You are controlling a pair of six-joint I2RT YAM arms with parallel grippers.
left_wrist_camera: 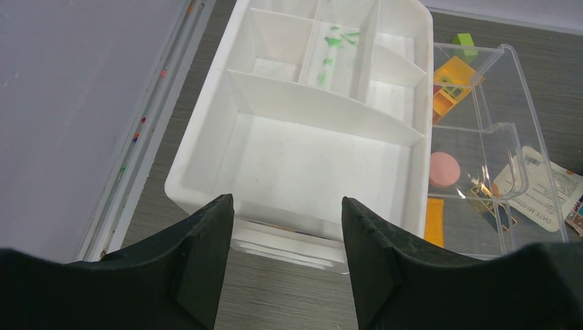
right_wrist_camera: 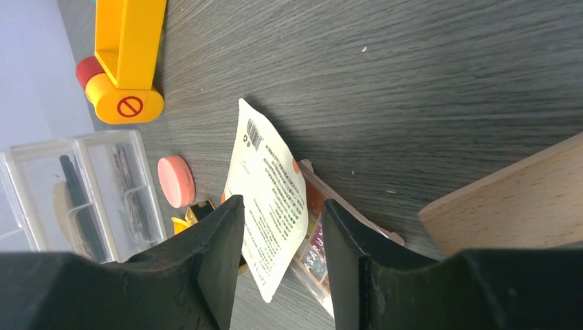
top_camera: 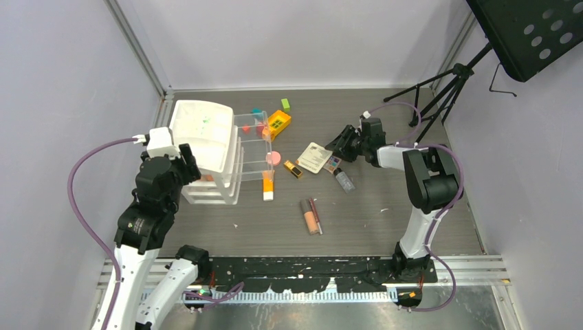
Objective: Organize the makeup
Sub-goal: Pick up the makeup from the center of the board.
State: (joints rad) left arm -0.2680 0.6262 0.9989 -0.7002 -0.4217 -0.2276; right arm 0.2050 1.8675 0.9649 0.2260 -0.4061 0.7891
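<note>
Makeup: lay scattered mid-table beside the clear organizer (top_camera: 253, 141), including a white sachet (right_wrist_camera: 268, 172) atop an eyeshadow palette (right_wrist_camera: 313, 240). Hung over that sachet with the right gripper (right_wrist_camera: 283, 206) spread. Hovered at the near rim of the white divided tray (left_wrist_camera: 196, 137) with the left gripper (left_wrist_camera: 285, 206) spread, holding nothing.

Pale lavender walls (top_camera: 295, 41) enclose a dark wood-grain table (top_camera: 385, 227); a black tripod (top_camera: 440, 93) (perforated panel (top_camera: 540, 31) overhead) stands far right.

orange tube (top_camera: 268, 184) w/ white cap, lying flat, cap twd 6 | pink compact (top_camera: 273, 157) flat, at its 12 | gold-blk lipstick (top_camera: 293, 168) at compact's 4 | beige tube (top_camera: 309, 217) + red pencil (top_camera: 317, 215) side by side, lipstick's 5
</note>
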